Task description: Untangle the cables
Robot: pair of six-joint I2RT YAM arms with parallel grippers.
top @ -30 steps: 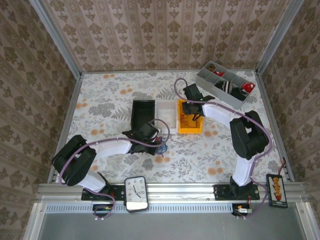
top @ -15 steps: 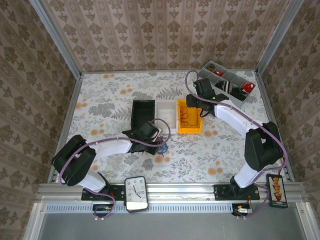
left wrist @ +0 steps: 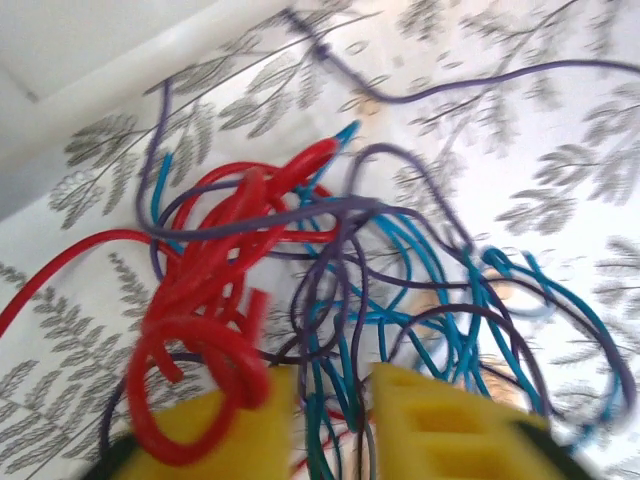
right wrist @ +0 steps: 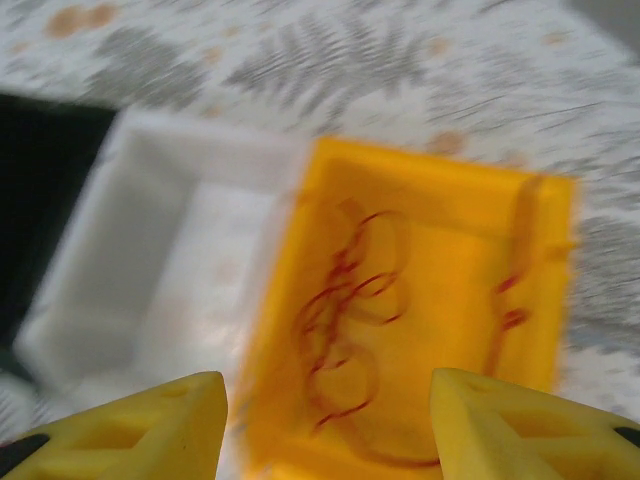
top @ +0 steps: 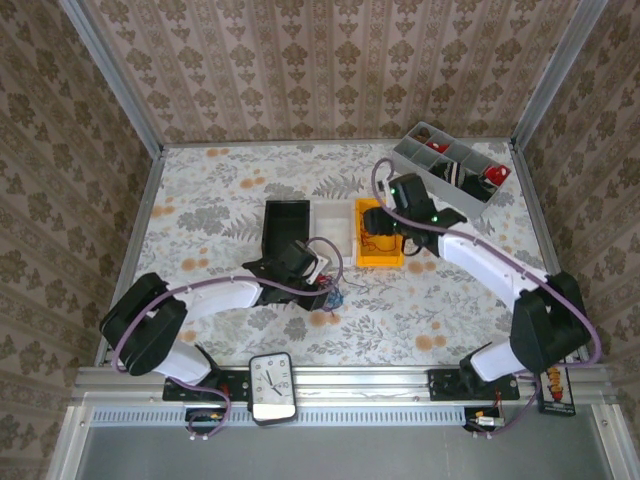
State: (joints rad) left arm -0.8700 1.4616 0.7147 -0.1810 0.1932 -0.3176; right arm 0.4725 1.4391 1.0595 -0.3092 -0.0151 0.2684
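Note:
The cables lie in a tangled clump (top: 333,297) on the floral table: a thick red cable (left wrist: 215,290), a blue cable (left wrist: 440,290) and a purple cable (left wrist: 400,95) looped through one another. My left gripper (top: 322,288) is low over the clump's near side. Its yellow fingers (left wrist: 225,430) stand apart, and blue and dark strands run loosely through the left gripper (left wrist: 330,400). Another thin red cable (right wrist: 345,300) lies coiled in the yellow bin (right wrist: 440,165). My right gripper (right wrist: 327,390) hovers open above that bin with nothing in it.
A white bin (top: 333,228) and a black bin (top: 285,232) stand left of the yellow bin (top: 375,258). A grey compartment tray (top: 450,170) sits at the back right. A clock (top: 272,385) lies at the near edge.
My left gripper has opened over the clump, which has shifted slightly right. My right gripper has opened wider and lifted back from the yellow bin as its arm swung right.

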